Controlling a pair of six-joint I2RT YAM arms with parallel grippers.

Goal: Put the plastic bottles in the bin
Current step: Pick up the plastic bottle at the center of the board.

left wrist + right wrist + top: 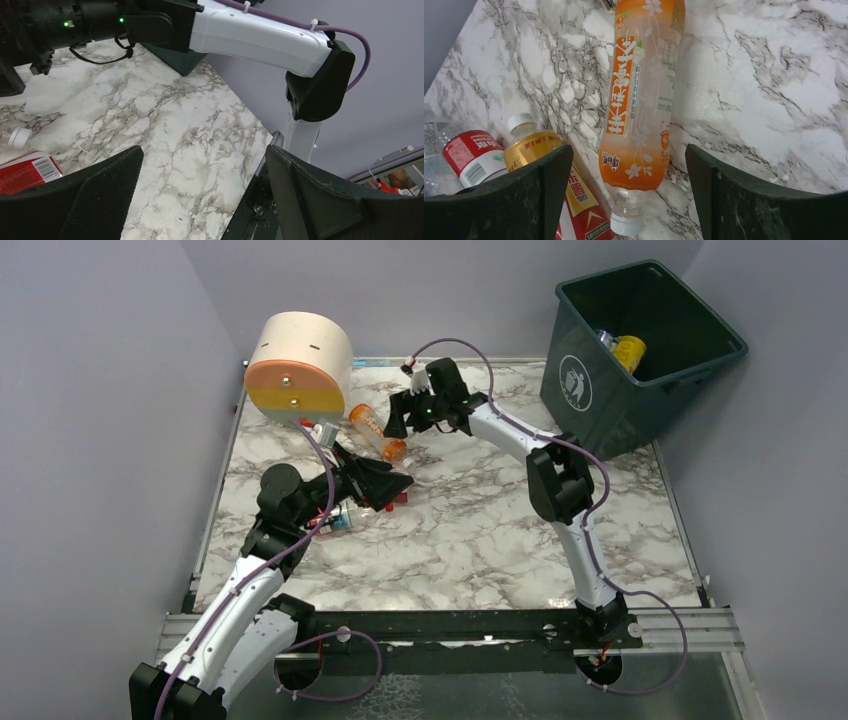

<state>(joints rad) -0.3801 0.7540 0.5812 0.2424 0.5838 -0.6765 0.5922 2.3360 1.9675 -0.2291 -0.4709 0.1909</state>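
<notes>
A cream cylinder [300, 360] with an orange and pale green flat face is seen at the far left corner of the white, grey-veined marble bench [480, 535]. The bench is enclosed by plain lilac-grey walls [100, 390], and a black and silver rail [460, 625] is fixed along its near edge.

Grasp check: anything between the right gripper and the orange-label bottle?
Nothing visible. The orange-label bottle lies on the marble table between the open fingers of the right gripper. A gold-and-red bottle lies close beside it, near one finger.
</notes>
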